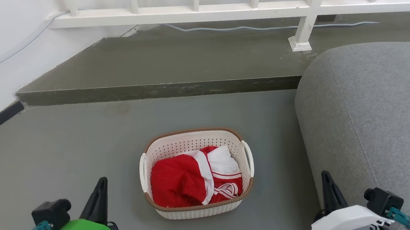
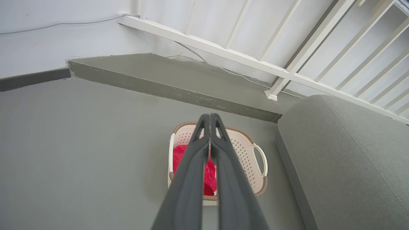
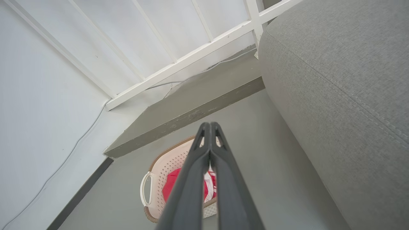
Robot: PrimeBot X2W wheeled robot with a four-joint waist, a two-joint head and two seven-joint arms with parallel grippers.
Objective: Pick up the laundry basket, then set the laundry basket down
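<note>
The laundry basket (image 1: 236, 205) stands on the grey floor, cream-white and perforated with a brown rim and white loop handles on both sides. Red and white clothes (image 1: 193, 179) lie inside it. My left gripper (image 1: 102, 181) is at the lower left, shut and empty, some way to the left of the basket. My right gripper (image 1: 326, 177) is at the lower right, shut and empty, off to the basket's right. The left wrist view has the basket (image 2: 247, 153) behind the shut left gripper (image 2: 210, 116). From the right wrist, the basket (image 3: 166, 159) lies below the shut right gripper (image 3: 210, 125).
A grey sofa (image 1: 375, 105) rises close on the basket's right. Behind the basket runs a raised concrete step (image 1: 163, 90), with a white railing (image 1: 197, 11) and a cable along it. A white wall (image 1: 0, 43) closes the left side.
</note>
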